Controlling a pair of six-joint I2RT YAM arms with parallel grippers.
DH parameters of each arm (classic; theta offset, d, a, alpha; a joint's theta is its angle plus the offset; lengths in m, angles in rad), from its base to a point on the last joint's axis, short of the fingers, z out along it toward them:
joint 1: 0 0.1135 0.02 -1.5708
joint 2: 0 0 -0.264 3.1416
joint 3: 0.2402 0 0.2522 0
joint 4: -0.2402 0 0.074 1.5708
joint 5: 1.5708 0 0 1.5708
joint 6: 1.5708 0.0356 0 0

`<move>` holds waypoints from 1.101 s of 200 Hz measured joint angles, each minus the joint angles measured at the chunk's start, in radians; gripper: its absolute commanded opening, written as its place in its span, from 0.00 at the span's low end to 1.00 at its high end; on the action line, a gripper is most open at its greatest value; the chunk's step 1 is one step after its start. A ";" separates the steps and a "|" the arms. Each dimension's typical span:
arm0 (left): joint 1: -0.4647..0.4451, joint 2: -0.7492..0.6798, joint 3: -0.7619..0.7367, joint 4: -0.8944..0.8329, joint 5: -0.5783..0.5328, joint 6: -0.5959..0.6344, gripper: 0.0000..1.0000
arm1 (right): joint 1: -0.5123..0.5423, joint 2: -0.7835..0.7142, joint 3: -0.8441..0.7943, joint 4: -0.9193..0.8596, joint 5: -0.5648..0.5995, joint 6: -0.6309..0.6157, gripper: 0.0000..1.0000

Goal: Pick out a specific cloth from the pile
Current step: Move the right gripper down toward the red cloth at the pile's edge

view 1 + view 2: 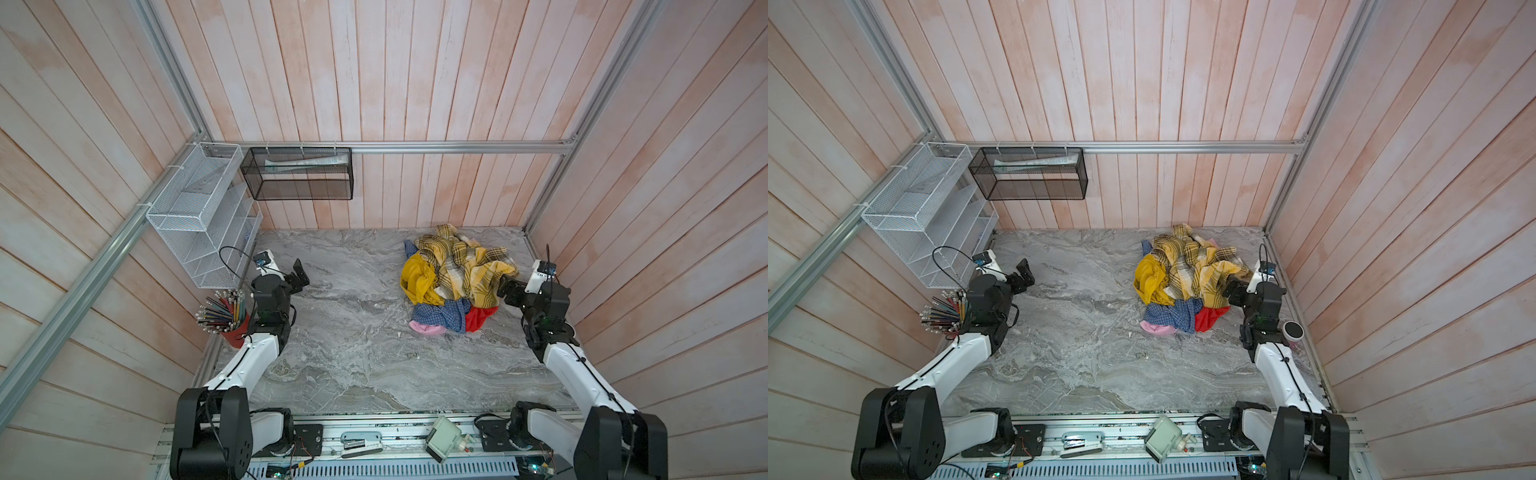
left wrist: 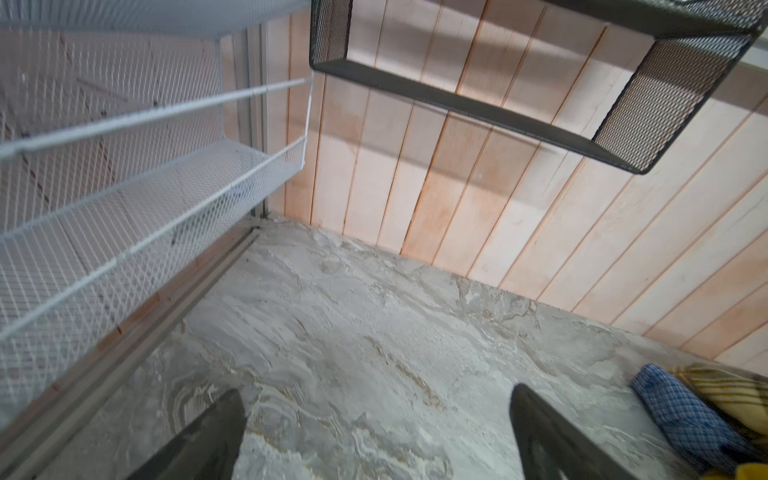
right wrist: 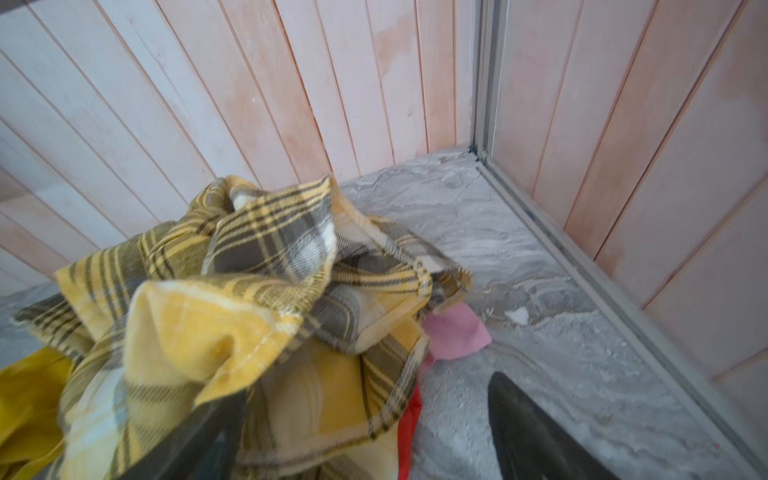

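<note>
Right gripper [image 1: 502, 287] open-jawed at the edge of the pile [image 1: 457, 266], with the red cloth [image 1: 480, 318] just beside it.

Its jaws stand apart with nothing clamped, yet the plaid piece [image 3: 266, 249] lies just beyond one finger [image 3: 199, 432]; closing here would likely seize plaid, not red. The cloth lies at the pile's near corner on the table [image 1: 353, 340], beside the blue checked shirt [image 1: 440, 316] and mostly buried, so a pull may drag the heap along. Its exposed flap points toward the robot's base. The long axis probably runs back under the plaid, though too little shows to be sure.
</note>
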 measured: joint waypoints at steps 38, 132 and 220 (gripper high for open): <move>-0.064 -0.041 -0.047 -0.128 0.004 -0.076 1.00 | 0.000 -0.161 -0.096 -0.163 -0.069 0.148 0.89; -0.132 -0.125 -0.091 -0.229 0.003 -0.164 1.00 | 0.000 -0.203 -0.045 -0.468 -0.196 0.298 0.64; -0.144 -0.173 -0.155 -0.242 0.003 -0.206 1.00 | 0.162 0.041 -0.052 -0.431 -0.135 0.385 0.63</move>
